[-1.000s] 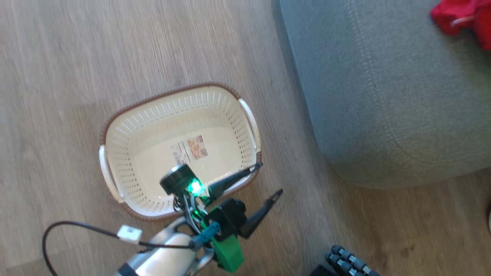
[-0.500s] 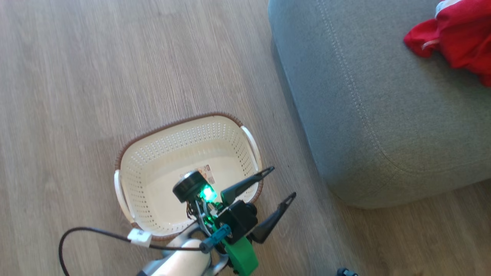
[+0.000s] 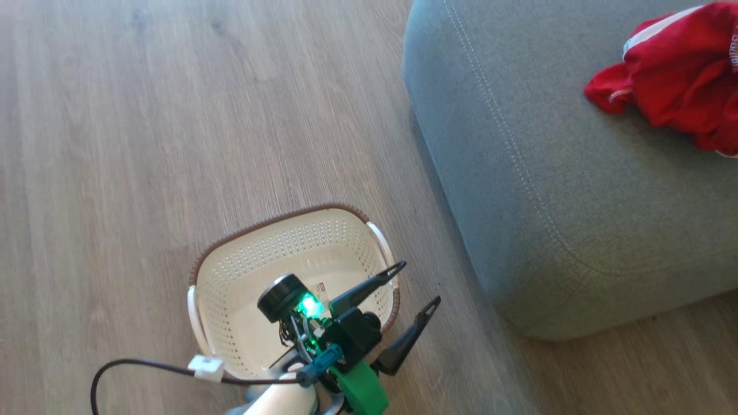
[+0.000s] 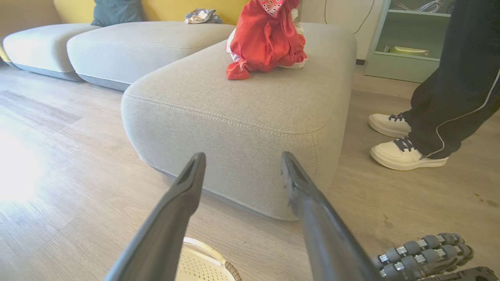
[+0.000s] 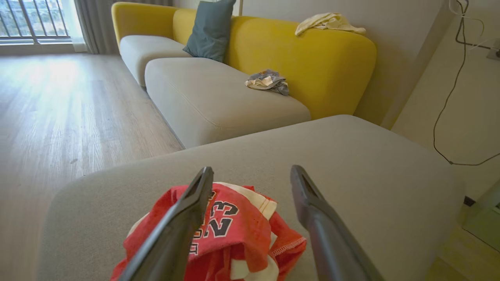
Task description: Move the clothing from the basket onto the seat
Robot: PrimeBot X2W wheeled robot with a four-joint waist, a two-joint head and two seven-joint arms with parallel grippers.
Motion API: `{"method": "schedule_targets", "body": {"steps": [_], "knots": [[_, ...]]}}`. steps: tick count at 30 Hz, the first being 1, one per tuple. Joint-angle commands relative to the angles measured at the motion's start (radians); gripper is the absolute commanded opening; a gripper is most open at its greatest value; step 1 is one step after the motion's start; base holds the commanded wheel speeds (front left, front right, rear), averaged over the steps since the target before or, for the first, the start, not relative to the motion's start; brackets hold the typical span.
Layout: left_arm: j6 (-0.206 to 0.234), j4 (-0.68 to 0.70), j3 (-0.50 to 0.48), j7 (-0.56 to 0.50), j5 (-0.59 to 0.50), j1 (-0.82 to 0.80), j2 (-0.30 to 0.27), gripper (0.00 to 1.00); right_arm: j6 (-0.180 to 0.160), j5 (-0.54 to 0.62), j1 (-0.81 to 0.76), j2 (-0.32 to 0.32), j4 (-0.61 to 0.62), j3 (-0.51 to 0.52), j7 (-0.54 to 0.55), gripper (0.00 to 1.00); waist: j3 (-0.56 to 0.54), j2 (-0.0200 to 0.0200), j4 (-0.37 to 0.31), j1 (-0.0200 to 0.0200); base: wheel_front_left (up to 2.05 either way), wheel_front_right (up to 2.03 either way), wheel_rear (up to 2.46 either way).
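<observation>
The red-and-white clothing [image 3: 674, 86] lies bunched on the grey seat [image 3: 548, 184] at upper right. In the right wrist view the clothing [image 5: 230, 234] shows a dark "23" print, and my right gripper [image 5: 252, 169] hangs open just above it, holding nothing. The cream basket [image 3: 277, 218] stands on the floor left of the seat, its visible floor bare but for a sticker. My left gripper [image 3: 416, 283] is open over the basket's right rim. In the left wrist view that gripper [image 4: 242, 156] points at the seat [image 4: 234, 109] and the clothing [image 4: 269, 39].
A person's legs and white shoes [image 4: 406, 156] stand on the wooden floor right of the seat. A yellow sofa [image 5: 312, 58] with a teal pillow [image 5: 211, 29] and loose cloths runs behind. A green shelf [image 4: 414, 43] stands at the far right; my base's rollers [image 4: 425, 251] sit nearby.
The head camera has moved, so the basket sits lower in the picture and more of the seat and clothing shows. My left gripper stays open over the basket's rim.
</observation>
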State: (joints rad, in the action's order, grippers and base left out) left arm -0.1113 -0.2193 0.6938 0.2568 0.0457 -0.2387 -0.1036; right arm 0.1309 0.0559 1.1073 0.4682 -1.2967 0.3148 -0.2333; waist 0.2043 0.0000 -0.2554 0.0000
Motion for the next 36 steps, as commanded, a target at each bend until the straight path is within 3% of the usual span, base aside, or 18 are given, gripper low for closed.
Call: {"method": "schedule_targets", "body": {"steps": [1,6,7,8,12,16,21,27,36], "knots": [[0.006,0.029,-0.044,0.005,0.000,-0.006,0.014,1.00,0.000,-0.049,-0.024,0.004,0.062,-0.054,-0.019,1.00,-0.020,0.0000,0.011,0.0000,0.00,0.00,0.00],[0.012,0.029,-0.067,0.005,0.001,0.006,0.020,1.00,0.000,-0.180,-0.100,-0.018,0.187,-0.167,-0.026,1.00,-0.045,0.0000,0.026,0.0000,0.00,0.00,0.00],[0.015,0.025,-0.082,0.005,0.000,0.012,0.020,1.00,0.000,-0.259,-0.159,-0.025,0.282,-0.233,-0.027,1.00,-0.057,0.0000,0.035,0.0000,0.00,0.00,0.00],[0.015,0.025,-0.082,0.005,0.000,0.012,0.020,1.00,0.000,-0.259,-0.159,-0.025,0.282,-0.233,-0.027,1.00,-0.057,0.0000,0.035,0.0000,0.00,0.00,0.00],[0.023,0.025,-0.116,0.005,0.001,0.014,0.022,1.00,0.000,-0.407,-0.302,-0.003,0.527,-0.349,-0.028,1.00,-0.075,0.0000,0.056,0.0000,0.00,0.00,0.00],[0.030,0.027,-0.157,0.005,0.006,0.017,0.023,1.00,0.000,-0.506,-0.438,0.019,0.756,-0.386,-0.028,1.00,-0.092,0.0000,0.083,0.0000,0.00,0.00,0.00],[0.045,0.034,-0.217,0.005,0.008,0.018,0.024,1.00,0.000,-0.545,-0.573,-0.011,0.977,-0.391,-0.028,1.00,-0.101,0.0000,0.122,0.0000,0.00,0.00,0.00],[0.094,0.054,-0.342,0.005,0.039,0.035,0.036,1.00,0.000,-0.526,-0.723,-0.111,1.162,-0.397,-0.028,1.00,-0.115,0.0000,0.184,0.0000,0.00,0.00,0.00],[0.174,0.054,-0.496,0.005,0.055,0.078,0.050,1.00,0.000,-0.499,-0.863,-0.233,1.218,-0.437,-0.028,1.00,-0.140,0.0000,0.249,0.0000,0.00,0.00,0.00]]}}
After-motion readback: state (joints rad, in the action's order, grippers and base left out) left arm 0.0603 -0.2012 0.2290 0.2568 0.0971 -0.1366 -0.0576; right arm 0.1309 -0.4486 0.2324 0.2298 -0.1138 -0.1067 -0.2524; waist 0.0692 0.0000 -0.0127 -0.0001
